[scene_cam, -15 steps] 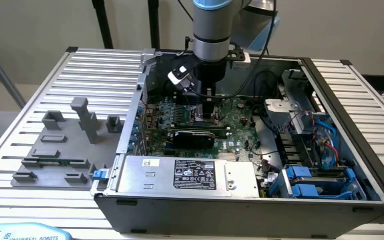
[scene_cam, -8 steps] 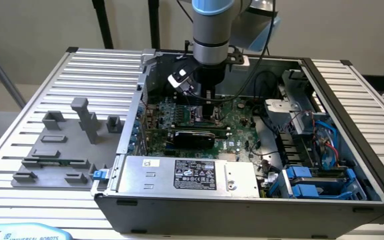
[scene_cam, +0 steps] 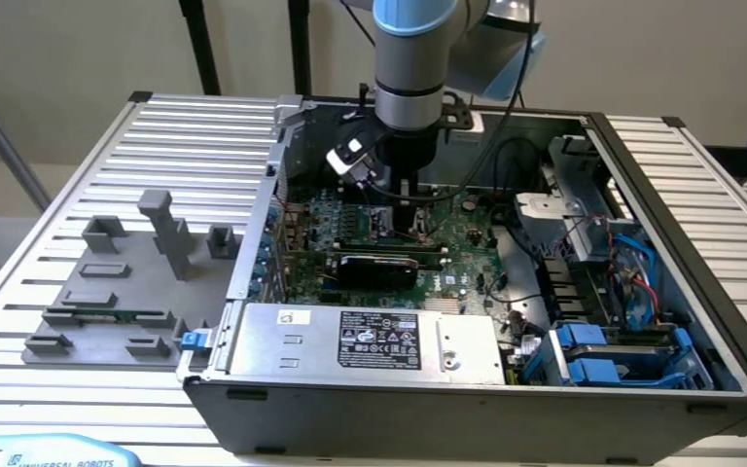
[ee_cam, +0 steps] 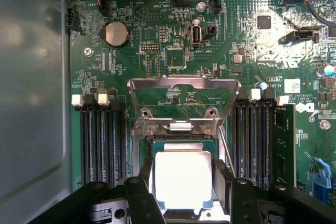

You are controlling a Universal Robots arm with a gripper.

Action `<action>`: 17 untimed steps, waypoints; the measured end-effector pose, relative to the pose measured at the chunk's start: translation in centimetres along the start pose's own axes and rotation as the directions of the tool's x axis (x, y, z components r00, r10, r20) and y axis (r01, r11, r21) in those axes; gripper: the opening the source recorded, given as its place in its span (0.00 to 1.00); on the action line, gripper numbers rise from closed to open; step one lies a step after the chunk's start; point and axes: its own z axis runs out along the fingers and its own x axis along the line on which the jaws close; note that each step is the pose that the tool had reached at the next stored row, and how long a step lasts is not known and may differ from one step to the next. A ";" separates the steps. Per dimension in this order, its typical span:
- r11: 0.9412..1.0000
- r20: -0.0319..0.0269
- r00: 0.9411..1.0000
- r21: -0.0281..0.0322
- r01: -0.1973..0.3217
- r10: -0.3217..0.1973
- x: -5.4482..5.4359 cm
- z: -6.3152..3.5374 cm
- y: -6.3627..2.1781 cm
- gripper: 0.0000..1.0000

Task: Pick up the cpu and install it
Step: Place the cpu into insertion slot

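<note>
The cpu (ee_cam: 182, 179) lies at the socket (ee_cam: 181, 139), apparently clamped between the gripper (ee_cam: 184, 174) fingers

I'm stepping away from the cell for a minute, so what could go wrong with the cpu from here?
The cpu lies over the socket at the end effector; if it is skewed, pressing could bend contacts. The open metal load plate is close beyond it and could be snagged. Memory slots flank the socket, so sideways drift might strike them.
</note>
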 end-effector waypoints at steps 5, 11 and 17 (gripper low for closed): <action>1.000 0.000 1.000 0.000 0.000 0.000 0.0 0.26 -0.03 0.55; 1.000 0.000 1.000 0.000 0.000 0.000 0.1 0.38 -0.09 0.55; 1.000 0.000 1.000 0.000 0.000 0.000 0.2 0.47 -0.10 0.55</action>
